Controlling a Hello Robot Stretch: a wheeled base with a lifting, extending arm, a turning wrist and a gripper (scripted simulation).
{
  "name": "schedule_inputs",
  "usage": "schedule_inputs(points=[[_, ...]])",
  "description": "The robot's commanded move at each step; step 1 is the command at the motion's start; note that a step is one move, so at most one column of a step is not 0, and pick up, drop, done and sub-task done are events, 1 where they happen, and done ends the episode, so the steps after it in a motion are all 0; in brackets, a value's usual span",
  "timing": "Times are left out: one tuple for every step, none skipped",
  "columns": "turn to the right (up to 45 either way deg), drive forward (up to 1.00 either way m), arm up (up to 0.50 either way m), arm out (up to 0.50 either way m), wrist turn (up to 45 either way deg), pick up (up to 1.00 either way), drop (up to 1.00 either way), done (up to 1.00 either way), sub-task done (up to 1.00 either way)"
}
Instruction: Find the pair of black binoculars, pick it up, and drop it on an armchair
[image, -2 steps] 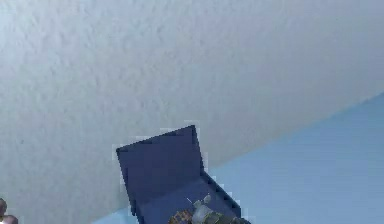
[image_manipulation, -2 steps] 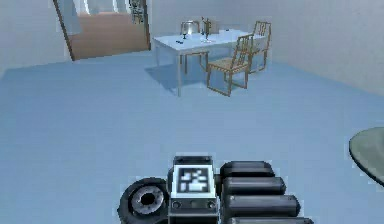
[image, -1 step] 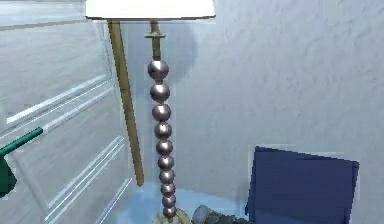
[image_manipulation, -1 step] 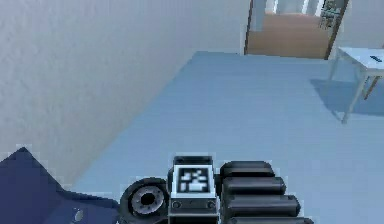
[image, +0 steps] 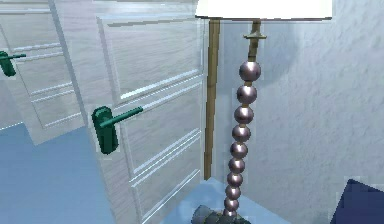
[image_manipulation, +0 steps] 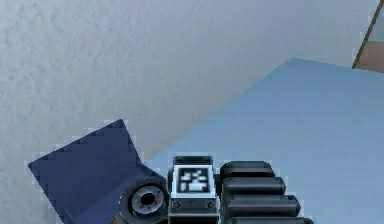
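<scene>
1. Your gripper (image_manipulation: 145, 203) is peeking up from the bottom edge of the arm side view beside a dark round lump with a grey ring. It's sitting just left of the white marker square (image_manipulation: 194, 180) and the ribbed black fingers (image_manipulation: 255, 192).
2. Its far end is getting cut off, so I can't tell whether it's holding anything.
3. I'm not managing to place the black binoculars either. That round dark lump could be the gripper's own body or something else, and I can't tell which.
4. A dark blue flat-sided block (image_manipulation: 85, 165) is sitting just left of the gripper and slightly beyond it. I can't tell whether the two are touching.
5. Pale blue floor (image_manipulation: 300, 110) is running out beyond and to the right of the gripper, and a light textured wall (image_manipulation: 100, 60) is rising past the blue block.
6. In the forward view you're facing a floor lamp (image: 241, 130) with a beaded metal stem and a white shade (image: 264, 8).
7. Left of the lamp, a white panelled door (image: 160, 90) with a green handle (image: 108, 128) is standing close up, and a second door (image: 40, 70) is sitting further left.
8. A dark blue corner (image: 362, 205) is poking in at that view's bottom right.
</scene>
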Motion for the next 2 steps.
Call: schedule_inputs(points=[[0.0,0.0,0.0,0.48,0.0,0.0,0.0,0.0,0.0],[0.0,0.0,0.0,0.0,39.0,0.0,0.0,0.0,0.0]])
